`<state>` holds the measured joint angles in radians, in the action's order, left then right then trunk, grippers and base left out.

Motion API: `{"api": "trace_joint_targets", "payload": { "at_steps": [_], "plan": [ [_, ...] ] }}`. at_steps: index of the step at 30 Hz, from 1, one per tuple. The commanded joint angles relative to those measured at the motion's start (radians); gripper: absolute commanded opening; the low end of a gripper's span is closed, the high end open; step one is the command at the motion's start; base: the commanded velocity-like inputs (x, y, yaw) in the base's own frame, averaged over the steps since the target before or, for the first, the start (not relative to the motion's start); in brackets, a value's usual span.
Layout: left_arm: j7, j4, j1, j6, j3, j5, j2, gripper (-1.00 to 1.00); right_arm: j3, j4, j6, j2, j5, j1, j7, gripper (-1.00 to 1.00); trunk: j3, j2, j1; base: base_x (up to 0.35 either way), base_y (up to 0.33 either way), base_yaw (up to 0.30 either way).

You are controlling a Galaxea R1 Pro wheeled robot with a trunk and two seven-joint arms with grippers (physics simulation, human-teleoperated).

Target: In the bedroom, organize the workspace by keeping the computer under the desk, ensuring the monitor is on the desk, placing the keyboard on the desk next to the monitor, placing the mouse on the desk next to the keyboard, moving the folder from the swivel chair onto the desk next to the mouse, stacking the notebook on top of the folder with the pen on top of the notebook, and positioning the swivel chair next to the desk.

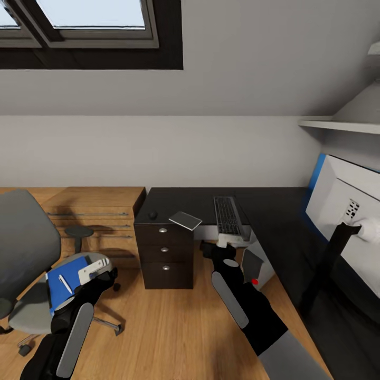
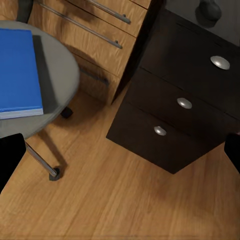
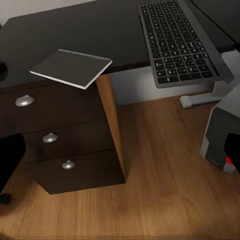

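the folder (image 1: 64, 285), a blue rectangle, lies on the seat of the swivel chair (image 1: 24, 253) at about 8 o'clock in the head view, with the pen (image 1: 65, 284) lying across it; it is not yet on the desk (image 1: 200, 203). on the desk, the notebook (image 1: 185, 220) overhangs the front edge above the drawer unit (image 1: 164, 257) near centre, the mouse (image 1: 153, 215) sits just beside it toward 9 o'clock, and the keyboard (image 1: 227, 215) lies toward 3 o'clock of the notebook, its near end also past the edge. the computer (image 1: 259, 266) stands on the floor under the desk. the monitor (image 1: 343, 221) shows at 3 o'clock, apparently seen from behind. judged from this layout, computer and monitor are settled, while the folder transfer, the notebook and pen stacking, and the chair positioning remain. the left gripper (image 1: 108, 274) hovers at the chair seat's edge, its fingers spread and empty in the left wrist view. the right gripper (image 1: 214, 250) hangs below the desk edge, fingers likewise apart, grasping nothing.
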<state>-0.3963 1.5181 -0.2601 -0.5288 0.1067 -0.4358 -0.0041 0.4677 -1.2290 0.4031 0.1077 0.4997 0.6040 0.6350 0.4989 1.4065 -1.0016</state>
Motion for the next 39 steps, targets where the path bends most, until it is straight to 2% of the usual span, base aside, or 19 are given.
{"api": "trace_joint_targets", "payload": {
  "at_steps": [1,16,17,21,23,26,31,33,39],
  "plan": [
    [-0.007,0.002,-0.001,-0.003,0.001,-0.011,0.0,1.0,0.002,-0.001,0.003,0.0,0.006,0.001,0.008,1.0,-0.002,-0.007,0.004,-0.01,-0.003,-0.003],
    [-0.008,0.001,-0.001,-0.005,-0.004,-0.012,-0.001,1.0,0.009,-0.008,0.003,0.0,0.005,0.0,0.008,1.0,-0.049,-0.112,0.061,-0.001,0.0,0.0],
    [-0.01,-0.016,-0.001,-0.006,-0.017,-0.012,0.0,1.0,0.022,-0.01,0.003,0.0,-0.005,0.0,0.007,1.0,-0.052,-0.119,0.065,0.0,0.0,0.0],
    [-0.008,-0.057,-0.001,-0.006,-0.026,-0.011,0.002,1.0,0.039,-0.011,0.001,0.0,-0.028,0.0,0.007,1.0,-0.065,-0.147,0.081,0.0,0.0,0.0],
    [-0.006,-0.088,-0.001,-0.006,-0.031,-0.011,0.001,1.0,0.048,-0.01,-0.001,0.0,-0.049,0.0,0.007,1.0,-0.071,-0.161,0.088,0.0,0.0,0.0],
    [-0.004,-0.135,0.0,-0.004,-0.034,-0.011,0.001,1.0,0.05,-0.006,-0.001,0.0,-0.056,0.0,0.006,1.0,-0.08,-0.182,0.1,0.0,0.0,0.0],
    [-0.003,-0.317,-0.014,0.01,-0.035,-0.008,0.008,1.0,0.052,0.006,-0.022,0.0,-0.064,0.0,0.006,1.0,-0.096,-0.217,0.119,0.0,0.0,0.0],
    [-0.003,-0.362,-0.027,0.025,-0.035,-0.007,0.008,1.0,0.053,0.014,-0.029,0.0,-0.071,0.0,0.005,1.0,-0.102,-0.231,0.127,0.0,0.0,0.0],
    [-0.001,-0.552,-0.046,0.096,-0.037,-0.007,0.005,1.0,0.052,0.064,-0.063,0.001,-0.124,0.0,0.002,1.0,-0.121,-0.273,0.15,0.0,0.0,0.0]
  ]
}}
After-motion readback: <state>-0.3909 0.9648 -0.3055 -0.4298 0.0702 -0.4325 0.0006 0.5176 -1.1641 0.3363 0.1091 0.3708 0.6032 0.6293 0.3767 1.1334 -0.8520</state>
